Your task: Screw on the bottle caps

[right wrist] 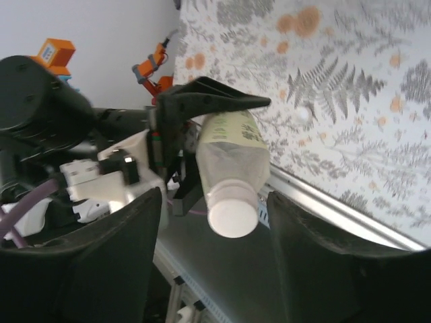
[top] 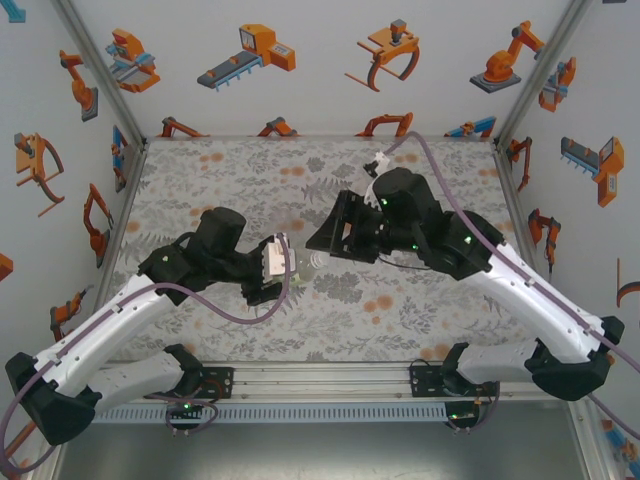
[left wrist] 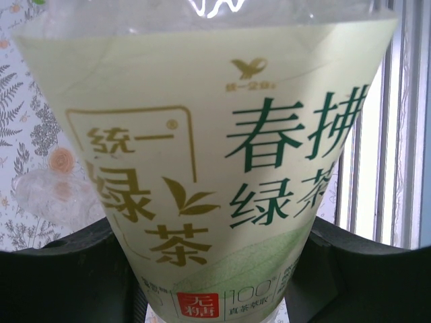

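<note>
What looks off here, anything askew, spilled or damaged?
No spill or damage visible. One oddity: the bottle lies sideways in the left gripper, its white cap pointing at the right gripper, whose jaws stand open either side without touching it. Whether the cap sits straight is unclear.

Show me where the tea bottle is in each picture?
Top external: the bottle lies sideways near the middle of the mat.
Left wrist: the bottle is in the middle, very close, with its label facing the camera.
Right wrist: the bottle is in the middle, its white cap pointing at the camera.
Shared landmark: the flowery mat, at the left edge in the left wrist view and at the upper right in the right wrist view.
</note>
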{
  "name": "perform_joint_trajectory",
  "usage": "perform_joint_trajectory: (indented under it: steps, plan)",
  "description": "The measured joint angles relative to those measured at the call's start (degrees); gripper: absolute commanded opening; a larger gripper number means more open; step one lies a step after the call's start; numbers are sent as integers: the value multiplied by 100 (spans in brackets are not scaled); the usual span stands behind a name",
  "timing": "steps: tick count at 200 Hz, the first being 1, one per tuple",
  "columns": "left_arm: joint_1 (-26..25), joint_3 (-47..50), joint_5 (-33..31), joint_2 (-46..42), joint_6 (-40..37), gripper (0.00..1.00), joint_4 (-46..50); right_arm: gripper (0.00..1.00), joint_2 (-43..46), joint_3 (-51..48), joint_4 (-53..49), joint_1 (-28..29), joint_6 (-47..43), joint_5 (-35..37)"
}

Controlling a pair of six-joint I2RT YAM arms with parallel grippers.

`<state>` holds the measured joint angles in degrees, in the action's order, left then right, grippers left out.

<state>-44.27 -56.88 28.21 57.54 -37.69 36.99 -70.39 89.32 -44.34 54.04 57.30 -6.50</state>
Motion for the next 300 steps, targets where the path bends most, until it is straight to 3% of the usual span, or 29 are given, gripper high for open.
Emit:
perform_joint_trajectory:
  steps: [20, 84, 140, 175, 222, 300]
  plan:
    - [-7, 0, 31, 0, 0, 0, -15, 66, 0, 337, 0, -20, -531, 4]
    - [-44, 0, 271, -101, 4, 0, -11, 58, 184, 640, 44, -35, -2723, -345]
    - [-70, 0, 461, -260, 0, 0, -2, 57, 763, 179, 105, -35, -5851, -1823]
    - [-70, 0, 535, -315, -7, 0, 11, 56, 734, 146, 35, -33, -7283, -2444]
    - [-70, 0, 656, -319, -74, 0, 31, 55, 614, 68, 44, -28, -8098, -2776]
    - [-70, -37, 752, -201, -210, 0, 105, 49, 417, -111, 153, 48, -8384, -3016]
